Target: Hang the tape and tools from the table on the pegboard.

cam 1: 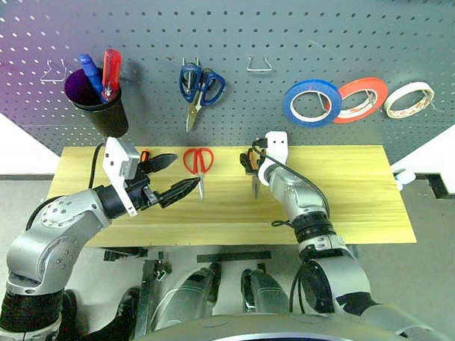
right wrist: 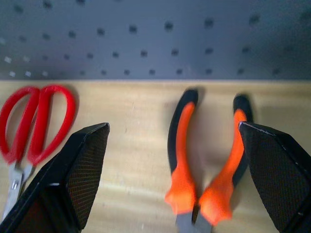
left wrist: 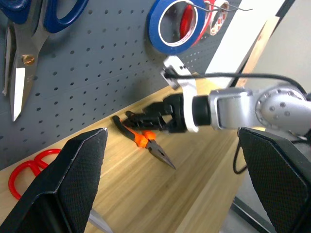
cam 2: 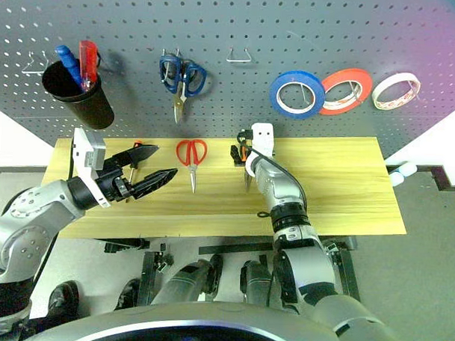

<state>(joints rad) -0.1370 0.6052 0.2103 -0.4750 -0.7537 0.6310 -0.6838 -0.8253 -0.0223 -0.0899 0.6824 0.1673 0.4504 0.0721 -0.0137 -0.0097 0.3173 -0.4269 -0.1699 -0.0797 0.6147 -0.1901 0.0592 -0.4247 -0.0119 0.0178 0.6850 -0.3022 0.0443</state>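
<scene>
The cream-white tape (cam 1: 409, 100) hangs on a hook at the far right of the pegboard (cam 1: 240, 36). Orange-and-black pliers (right wrist: 209, 160) lie on the table (cam 1: 346, 197) near the pegboard. My right gripper (right wrist: 173, 127) is open just behind them, with a finger on either side of the handles and not touching. Red-handled scissors (cam 1: 199, 162) lie to the left of the pliers. My left gripper (cam 1: 184, 171) hovers open and empty beside the scissors. A small orange-and-black screwdriver (cam 1: 144, 156) lies partly hidden behind the left hand.
A black cup (cam 1: 103, 106) with a blue and a red screwdriver hangs at the pegboard's left. Blue-handled scissors (cam 1: 199, 87), a bare hook (cam 1: 259, 64), a blue tape roll (cam 1: 312, 102) and a red-orange roll (cam 1: 361, 99) also hang there.
</scene>
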